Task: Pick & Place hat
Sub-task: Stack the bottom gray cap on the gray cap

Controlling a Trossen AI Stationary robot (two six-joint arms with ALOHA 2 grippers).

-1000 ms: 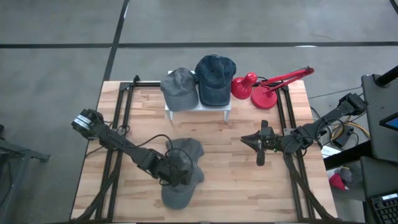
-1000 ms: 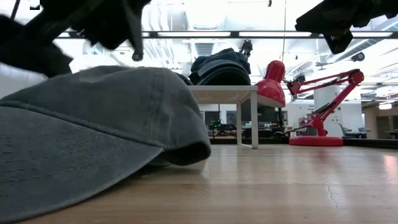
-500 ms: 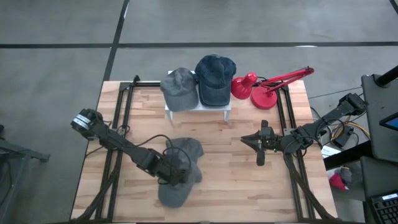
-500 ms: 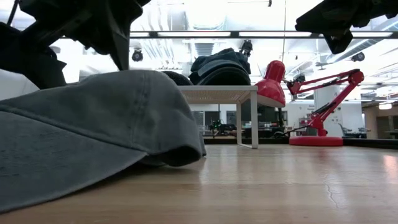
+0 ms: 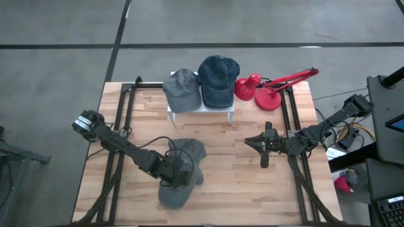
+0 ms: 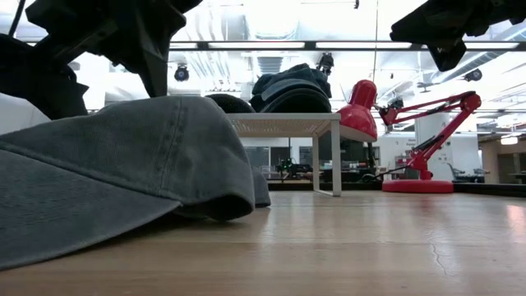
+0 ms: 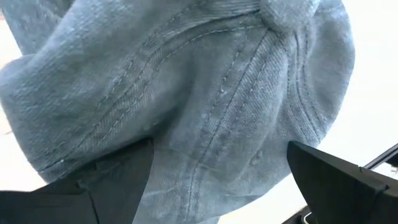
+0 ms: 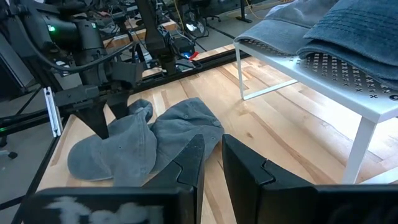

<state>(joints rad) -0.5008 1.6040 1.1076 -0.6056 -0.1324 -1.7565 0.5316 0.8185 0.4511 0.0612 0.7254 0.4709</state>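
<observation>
A grey cap (image 5: 172, 195) lies crumpled on the table's near-middle, resting on its brim and lower edge (image 6: 123, 173). My left gripper (image 5: 178, 171) is down on its crown (image 7: 236, 81) with its fingers wide open. In the right wrist view it stands over the cap (image 8: 155, 140). My right gripper (image 5: 264, 151) hovers shut above the table's right half, away from the cap, and touches nothing (image 8: 211, 165). My left gripper comes at the cap's crown (image 7: 217, 124) from above, pointing down. Its open fingers (image 7: 118, 180) straddle a bulge of the crown cloth that fills the gap between them. The cap stays on the table, its brim (image 5: 170, 198) lying flat toward the near edge.
A white rack (image 5: 201, 108) at the far edge carries a grey cap (image 5: 182, 88) and a dark blue cap (image 5: 218, 79). A red desk lamp (image 5: 268, 94) stands to its right. Black rails run along both table sides. Bare wood lies between the two arms.
My left gripper has come down onto the cap and shifted slightly toward the table's left. The cap has slid a little leftward with it, and its crown has sunk lower.
</observation>
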